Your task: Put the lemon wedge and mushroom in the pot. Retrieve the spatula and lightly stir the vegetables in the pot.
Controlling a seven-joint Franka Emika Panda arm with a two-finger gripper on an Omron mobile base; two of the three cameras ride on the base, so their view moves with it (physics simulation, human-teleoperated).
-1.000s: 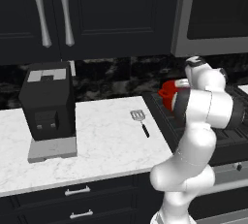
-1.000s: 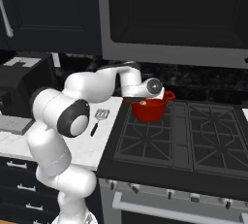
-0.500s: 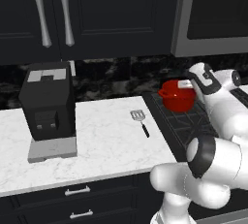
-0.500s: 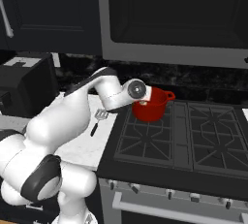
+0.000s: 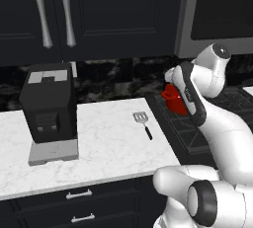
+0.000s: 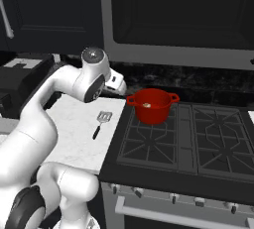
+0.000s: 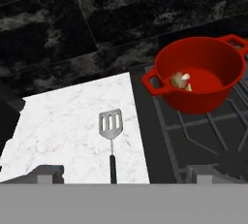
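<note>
With the tan-brown round mushroom (image 7: 179,79) and tiny yellow-green lemon wedge (image 7: 188,87) lying inside the squat bright-red pot (image 7: 201,75), the two-finger gripper (image 7: 123,175) is hovering with fingers spread and empty above the slotted silver-headed, black-handled spatula (image 7: 111,139), which is lying on the counter just beside that pot, ready for pickup.

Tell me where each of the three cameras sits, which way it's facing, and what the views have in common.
Left base view: behind the arm on its left, looking forward and down over the marble counter, coffee machine and spatula; the white arm rises at lower right, partly hiding the pot.
Right base view: behind on the right, facing the stove and pot; the arm rises at lower left.
Hand view: on the hand, looking down at spatula and pot; open fingers at the bottom.
Shared: all three show spatula, pot and counter.
</note>
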